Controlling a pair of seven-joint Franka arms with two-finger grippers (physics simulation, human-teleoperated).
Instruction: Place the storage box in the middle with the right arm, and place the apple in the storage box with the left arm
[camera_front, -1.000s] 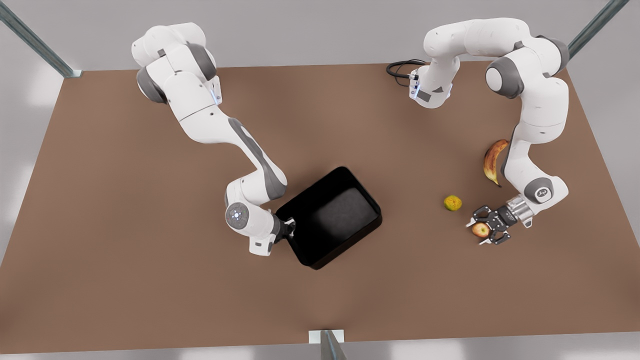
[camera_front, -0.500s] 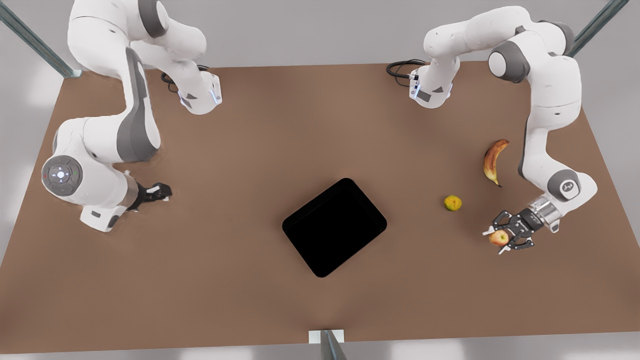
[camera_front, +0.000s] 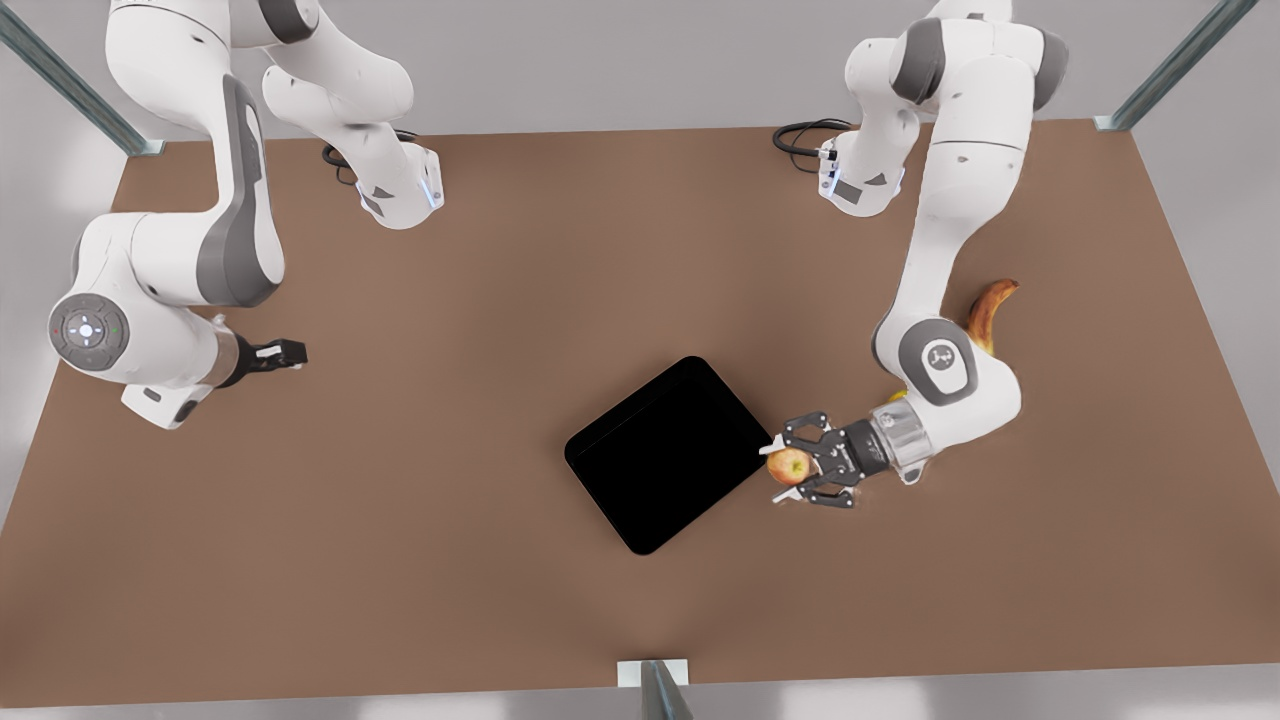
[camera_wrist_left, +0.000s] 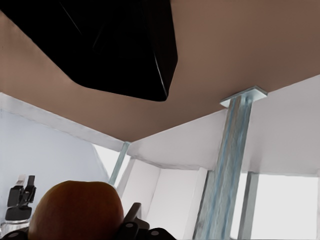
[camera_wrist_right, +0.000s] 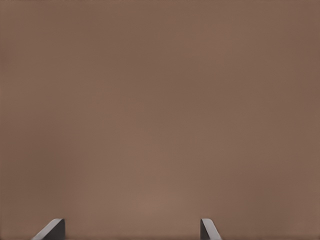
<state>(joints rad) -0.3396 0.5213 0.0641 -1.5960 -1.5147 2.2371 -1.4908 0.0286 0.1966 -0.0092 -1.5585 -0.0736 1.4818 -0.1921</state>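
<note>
My left pincer (camera_front: 790, 468) is gripping the apple (camera_front: 788, 465) beside the storage box (camera_front: 668, 453); my right pincer (camera_front: 290, 352) is waiting released, well apart

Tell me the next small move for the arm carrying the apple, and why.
Probably carry on a little further over the storage box, then let go. The left end effector is shut on the apple, which sits just past the box's rim on the front view's right, not yet above the inside. The right end effector waits open, well away from the box.
</note>
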